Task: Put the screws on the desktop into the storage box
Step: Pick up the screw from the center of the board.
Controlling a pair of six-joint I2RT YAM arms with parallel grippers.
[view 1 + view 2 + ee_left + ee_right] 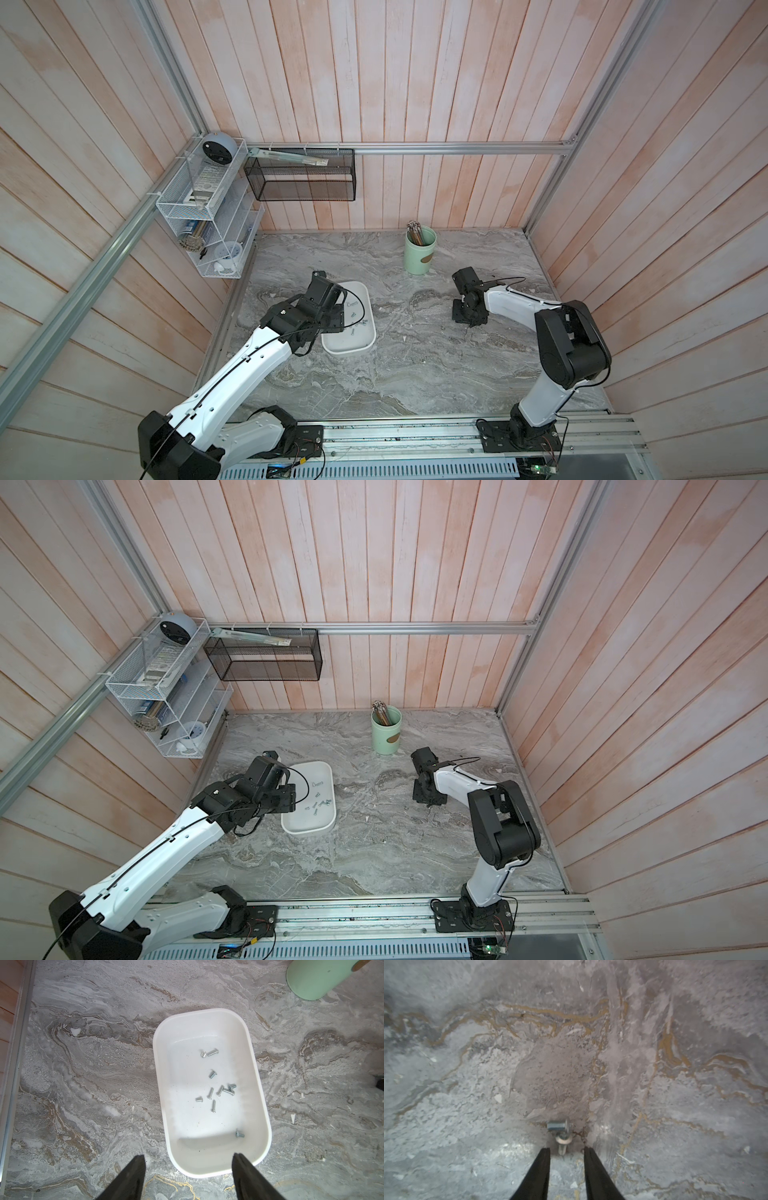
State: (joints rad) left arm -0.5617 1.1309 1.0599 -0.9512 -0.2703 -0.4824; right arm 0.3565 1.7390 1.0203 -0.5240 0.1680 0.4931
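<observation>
Two small silvery screws point(559, 1126) lie touching each other on the marble desktop point(415, 365). The shaft of the nearer screw point(563, 1144) points in between my right gripper's point(566, 1148) fingertips. Those jaws stand narrowly apart and neither finger touches it. In both top views the right gripper point(471, 321) point(430, 801) points down at the desktop, right of centre. The white storage box point(207, 1171) point(349, 353) point(307, 831) holds several screws point(220, 1091). My left gripper point(188, 1155) hovers open and empty over the box's near end.
A pale green cup point(419, 251) point(386, 733) with brown sticks stands at the back of the desktop, behind the right gripper. A black mesh basket point(299, 176) and a white wire rack point(203, 208) hang on the walls at the back left.
</observation>
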